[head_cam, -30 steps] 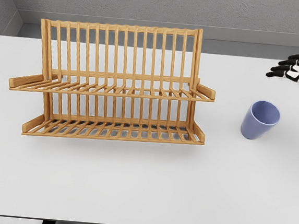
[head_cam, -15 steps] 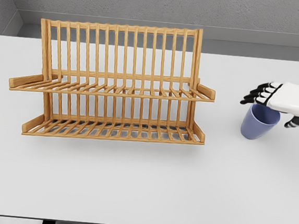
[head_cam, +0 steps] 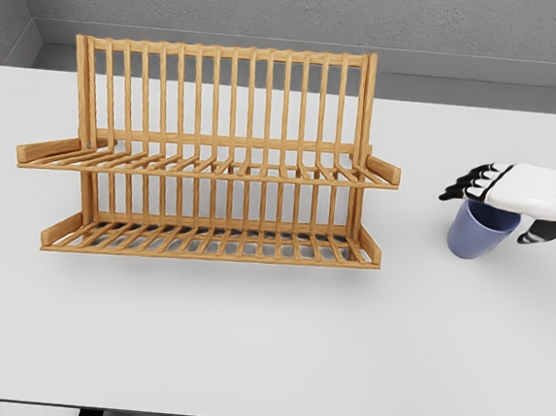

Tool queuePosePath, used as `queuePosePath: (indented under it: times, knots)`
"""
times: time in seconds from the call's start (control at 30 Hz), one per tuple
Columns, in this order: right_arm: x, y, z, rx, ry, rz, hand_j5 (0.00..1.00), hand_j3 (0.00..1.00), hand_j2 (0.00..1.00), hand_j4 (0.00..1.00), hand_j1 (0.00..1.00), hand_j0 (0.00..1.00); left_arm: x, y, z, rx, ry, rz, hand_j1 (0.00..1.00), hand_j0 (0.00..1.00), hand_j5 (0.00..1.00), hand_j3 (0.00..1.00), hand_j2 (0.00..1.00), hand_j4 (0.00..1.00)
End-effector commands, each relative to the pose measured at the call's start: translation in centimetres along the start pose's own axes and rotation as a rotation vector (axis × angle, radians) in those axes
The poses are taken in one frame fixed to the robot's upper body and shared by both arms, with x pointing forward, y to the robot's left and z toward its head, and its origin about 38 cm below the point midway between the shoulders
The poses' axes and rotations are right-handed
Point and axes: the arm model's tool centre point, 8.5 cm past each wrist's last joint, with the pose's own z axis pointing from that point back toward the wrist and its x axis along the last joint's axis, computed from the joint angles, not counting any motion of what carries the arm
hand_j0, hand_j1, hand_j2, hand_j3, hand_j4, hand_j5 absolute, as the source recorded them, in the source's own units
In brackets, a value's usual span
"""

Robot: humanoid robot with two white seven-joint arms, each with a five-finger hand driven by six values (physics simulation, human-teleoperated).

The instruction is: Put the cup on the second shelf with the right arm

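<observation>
Right hand (head_cam: 513,193) is over the cup (head_cam: 478,232), palm down, arm coming in from the right edge. Black fingertips (head_cam: 458,191) reach past the cup's left rim, thumb (head_cam: 545,232) hangs off the right side. Fingers look spread and loosely extended, not wrapped round the cup wall; no clamp visible. Can't tell whether the palm touches the rim, since the hand covers the top of the opening.

Versus 0.5 s ago: hand has shifted slightly left and a little lower over the cup, fingertips now further past the rim. Versus 1.0 s ago: it was up at the top right corner, well clear of the cup. Cup itself hasn't moved in any frame.

Cup: blue-purple, upright with a slight lean, standing on the white table (head_cam: 266,343) at the right side, well apart from the rack.

Rack (head_cam: 215,154): wooden dish rack, two slatted shelves, tall slatted back. Upper shelf (head_cam: 213,166) sits at roughly the hand's height in the picture, lower shelf (head_cam: 212,239) near the table. Both shelves carry nothing. The upper shelf's right end lip (head_cam: 384,170) sticks out toward the cup; bare table between it and the fingertips.

Left arm not in the picture.
</observation>
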Motion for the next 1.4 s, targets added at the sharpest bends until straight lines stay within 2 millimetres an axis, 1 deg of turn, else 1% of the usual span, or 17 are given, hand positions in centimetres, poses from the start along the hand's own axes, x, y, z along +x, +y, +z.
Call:
queuePosePath:
  times: [0.0,0.23,0.27,0.3,0.33,0.43,0.5,0.53,0.6,0.63,0.93,1.0,1.1,1.2,1.23,1.37]
  knots:
    - [0.1,0.4,-0.3,0.010,-0.006,-0.009,1.00,1.00,1.00,1.00,1.00,1.00,0.1,0.0,0.0,0.000,-0.002,0.000,1.00,1.00,1.00,1.00,1.00,1.00]
    - [-0.1,0.8,-0.8,0.027,-0.008,-0.020,1.00,1.00,1.00,1.00,1.00,1.00,0.1,0.0,0.0,0.000,-0.002,0.000,1.00,1.00,1.00,1.00,1.00,1.00]
    - [-0.3,0.9,-0.7,0.029,-0.004,-0.023,0.96,0.96,0.96,0.96,0.96,0.96,0.1,0.0,0.0,0.000,-0.002,0.000,1.00,1.00,1.00,1.00,1.00,1.00]
    - [-0.3,0.9,-0.7,0.028,-0.005,-0.024,0.85,0.85,0.85,0.85,0.85,0.85,0.1,0.0,0.0,0.000,-0.002,0.000,1.00,1.00,1.00,1.00,1.00,1.00]
    - [-0.2,0.8,-0.8,0.027,-0.007,-0.021,0.81,0.81,0.81,0.81,0.81,0.81,0.1,0.0,0.0,0.000,-0.001,-0.001,1.00,1.00,1.00,1.00,1.00,1.00]
    - [-0.3,0.4,-0.6,0.020,-0.003,-0.014,0.75,0.75,0.75,0.75,0.75,0.75,0.1,0.0,0.0,0.000,-0.002,-0.001,1.00,1.00,1.00,1.00,1.00,1.00]
    - [-0.3,0.2,-0.6,0.016,-0.003,-0.010,0.75,0.75,0.75,0.75,0.75,0.75,0.1,0.0,0.0,0.000,-0.002,0.000,1.00,1.00,1.00,1.00,1.00,1.00]
    - [-0.3,0.2,-0.6,0.016,-0.003,-0.010,0.69,0.69,0.69,0.69,0.69,0.69,0.0,0.0,0.0,0.000,0.000,-0.001,1.00,1.00,1.00,1.00,1.00,1.00]
    - [-0.3,0.2,-0.6,0.017,-0.002,-0.010,0.67,0.67,0.67,0.67,0.67,0.67,0.1,0.0,0.0,0.000,-0.002,-0.001,1.00,1.00,1.00,1.00,1.00,1.00]
    - [-0.3,0.2,-0.6,0.017,-0.002,-0.010,0.65,0.65,0.65,0.65,0.65,0.65,0.1,0.0,0.0,0.000,-0.002,-0.001,1.00,1.00,1.00,1.00,1.00,1.00]
    - [-0.6,-1.4,0.0,-0.013,0.012,0.016,0.64,0.64,0.64,0.64,0.64,0.64,0.1,0.0,0.0,0.000,-0.002,0.000,1.00,1.00,1.00,1.00,1.00,1.00]
    - [-0.9,-2.4,0.3,-0.028,0.021,0.030,0.64,0.64,0.64,0.64,0.64,0.64,0.1,0.0,0.0,0.000,-0.002,0.000,1.00,1.00,1.00,1.00,1.00,1.00]
    - [-0.9,-2.7,0.4,-0.037,0.024,0.034,0.64,0.64,0.64,0.64,0.64,0.64,0.1,0.0,0.0,0.000,-0.002,0.000,1.00,1.00,1.00,1.00,1.00,1.00]
    - [-1.3,-3.9,1.2,-0.065,0.043,0.048,0.64,0.64,0.64,0.64,0.64,0.64,0.1,0.0,0.0,0.000,-0.002,-0.001,1.00,1.00,1.00,1.00,1.00,1.00]
    - [-1.3,-4.0,1.2,-0.067,0.043,0.049,0.64,0.64,0.64,0.64,0.64,0.64,0.1,0.0,0.0,0.000,-0.002,0.000,1.00,1.00,1.00,1.00,1.00,1.00]
    - [-1.6,-5.5,1.7,-0.091,0.055,0.071,0.64,0.64,0.64,0.64,0.64,0.64,0.1,0.0,0.0,0.000,-0.002,-0.001,1.00,1.00,1.00,1.00,1.00,1.00]
